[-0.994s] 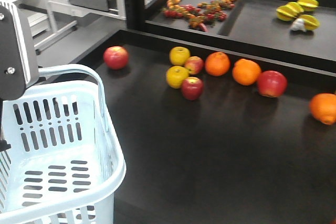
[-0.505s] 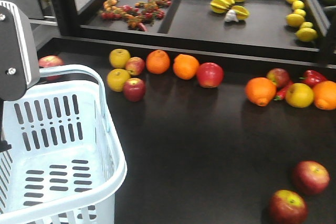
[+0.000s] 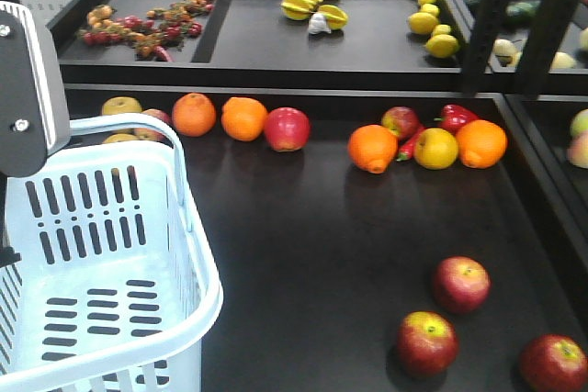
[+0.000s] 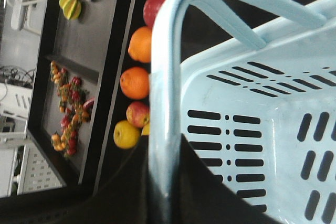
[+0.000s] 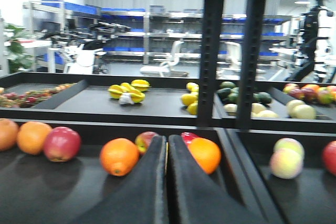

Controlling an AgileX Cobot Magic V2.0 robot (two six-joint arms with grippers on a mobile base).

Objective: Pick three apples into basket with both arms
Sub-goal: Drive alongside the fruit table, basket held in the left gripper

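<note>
The basket (image 3: pixel 211 300) is pale blue-white, patterned with rows of dark slots. The upper apple (image 3: pixel 461 284), left apple (image 3: pixel 426 342) and right apple (image 3: pixel 554 363) are deep red with yellow patches. The bench (image 3: pixel 322 227) is black, its oranges (image 3: pixel 243 118) plain orange.

Loose fruit on a black desk, sorted trays behind.

Two oranges (image 3: pixel 194 114) lie side by side along the far edge of the desk (image 3: pixel 312 227), and two more sit further right with a yellow apple (image 3: pixel 435 148) between them and a red pepper (image 3: pixel 457 117) just behind it. On the rear tray (image 3: pixel 367 43), a heap of small fruit (image 3: pixel 142 25), red and orange, fills the left compartment. The next compartment holds starfruit (image 3: pixel 312 2), a white object (image 3: pixel 318 25) touching them, and lemons (image 3: pixel 427 17). A black post (image 3: pixel 491 16) stands at right.
</note>
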